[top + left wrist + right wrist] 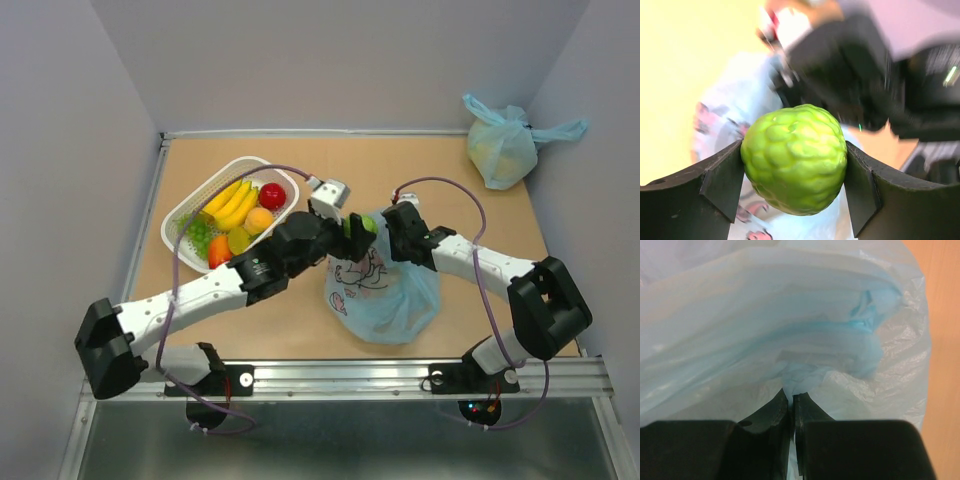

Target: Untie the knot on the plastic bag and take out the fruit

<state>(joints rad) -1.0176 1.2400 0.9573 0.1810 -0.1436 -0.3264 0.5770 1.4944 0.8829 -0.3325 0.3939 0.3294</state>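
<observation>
Now the left jaws clamp a bumpy green toy fruit (794, 159) just above the printed light blue plastic bag (385, 300), its plastic pinched between the right jaws.

Two robot arms, one left arm (190, 295) and one right arm (480, 262), each carry one gripper, making two: the left gripper (362, 228) and the right gripper (400, 232). There are two light blue bags: one printed plastic bag (385, 290) near the centre and one plain bag (500, 150) at the far right. One white basket (170, 228) stands at the far left. Seven pieces of toy fruit can be counted. Six are in the basket: one banana bunch (235, 203), one red apple (272, 195), one orange (259, 220), one cluster of green grapes (200, 232), one yellow-green fruit (239, 240) and one orange-red piece (219, 251). One bumpy green fruit (795, 157) sits between the left gripper's fingers. The plain bag's contents cannot be counted.
</observation>
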